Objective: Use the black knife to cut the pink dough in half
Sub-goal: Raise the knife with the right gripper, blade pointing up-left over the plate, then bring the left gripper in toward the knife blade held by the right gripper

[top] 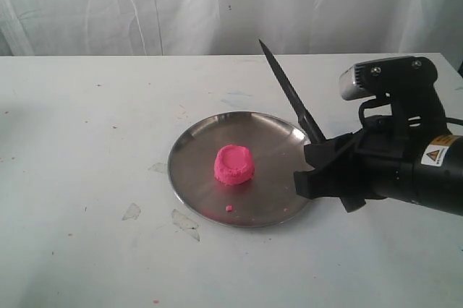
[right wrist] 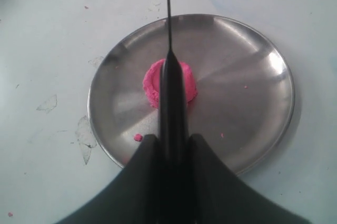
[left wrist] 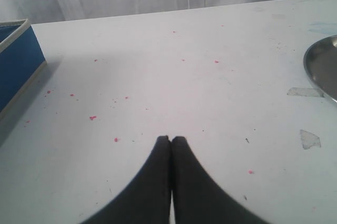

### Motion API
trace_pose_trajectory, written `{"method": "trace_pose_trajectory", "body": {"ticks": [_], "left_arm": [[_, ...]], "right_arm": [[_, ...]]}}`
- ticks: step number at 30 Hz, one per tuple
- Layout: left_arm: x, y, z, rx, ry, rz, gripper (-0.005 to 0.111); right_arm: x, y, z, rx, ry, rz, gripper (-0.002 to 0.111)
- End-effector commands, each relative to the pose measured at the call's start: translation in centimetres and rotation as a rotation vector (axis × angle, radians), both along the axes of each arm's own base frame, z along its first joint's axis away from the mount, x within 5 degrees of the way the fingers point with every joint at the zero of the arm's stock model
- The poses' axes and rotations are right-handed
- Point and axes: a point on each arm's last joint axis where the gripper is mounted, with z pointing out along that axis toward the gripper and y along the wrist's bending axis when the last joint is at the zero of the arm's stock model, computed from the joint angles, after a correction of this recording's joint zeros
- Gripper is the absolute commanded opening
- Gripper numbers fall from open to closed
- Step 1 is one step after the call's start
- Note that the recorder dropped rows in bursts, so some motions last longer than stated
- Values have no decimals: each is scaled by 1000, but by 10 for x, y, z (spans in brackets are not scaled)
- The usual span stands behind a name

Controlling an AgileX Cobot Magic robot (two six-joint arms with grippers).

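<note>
Right wrist view shows my right gripper point(right wrist: 172, 140) clamping the black knife point(right wrist: 172, 100), blade raised clear of the pink dough point(right wrist: 152, 84), uncut on the steel plate point(right wrist: 253, 77); left gripper point(left wrist: 171, 140) pinched together, empty

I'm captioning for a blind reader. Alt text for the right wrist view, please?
The right gripper holds the black knife, seen edge-on in front of the pink dough, an uncut lump on a steel plate on a white table.

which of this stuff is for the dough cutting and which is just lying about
For the job: pink dough, black knife in the right pincer, steel plate under the dough.
Lying about: pink crumb, blue box, clear scraps, left pincer.
</note>
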Motion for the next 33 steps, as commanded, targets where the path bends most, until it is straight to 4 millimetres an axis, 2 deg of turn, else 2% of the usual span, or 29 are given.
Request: {"method": "trace_pose_trajectory", "body": {"ticks": [1, 7, 8, 10, 12, 15, 17, 18, 19, 22, 24, 27, 29, 31, 33], "left_arm": [[0, 0, -1, -5, -3, 1, 0], [0, 0, 0, -44, -16, 7, 0], [0, -2, 1, -173, -30, 18, 0], [1, -7, 6, -717, -85, 66, 0], [1, -9, 7, -855, -78, 66, 0], [1, -9, 8, -902, -85, 67, 0], [1, -14, 9, -1072, -62, 50, 0], [-3, -23, 24, -1041, -17, -44, 0], [-9, -30, 43, -900, -11, -154, 0], [-36, -44, 116, -468, -246, -424, 0], [-42, -51, 147, -276, -268, -516, 0], [-12, -49, 147, -155, -153, -543, 0], [8, -48, 144, -157, -92, -556, 0], [28, -49, 146, -194, -94, -601, 0], [46, -52, 150, -171, -183, -676, 0]], "right_arm": [[-1, -1, 1, 1, -12, 0, 0], [-2, -1, 0, -16, 1, 14, 0], [-2, -1, 0, -19, -1, 16, 0], [-2, -1, 0, -20, -2, 17, 0], [-2, -1, 0, -24, -7, 20, 0], [-2, -1, 0, -26, -8, 21, 0], [-2, -1, 0, -37, -17, 30, 0], [-2, -1, 0, -41, -17, 33, 0], [-2, -1, 0, -41, -17, 33, 0], [-2, -1, 0, -43, -17, 35, 0], [-2, -1, -1, -45, -16, 36, 0], [-2, -1, -1, -45, -14, 37, 0], [-2, -1, -1, -45, -14, 37, 0], [-2, -1, 0, -46, -16, 39, 0], [-3, -1, 1, -55, -24, 48, 0]]}}
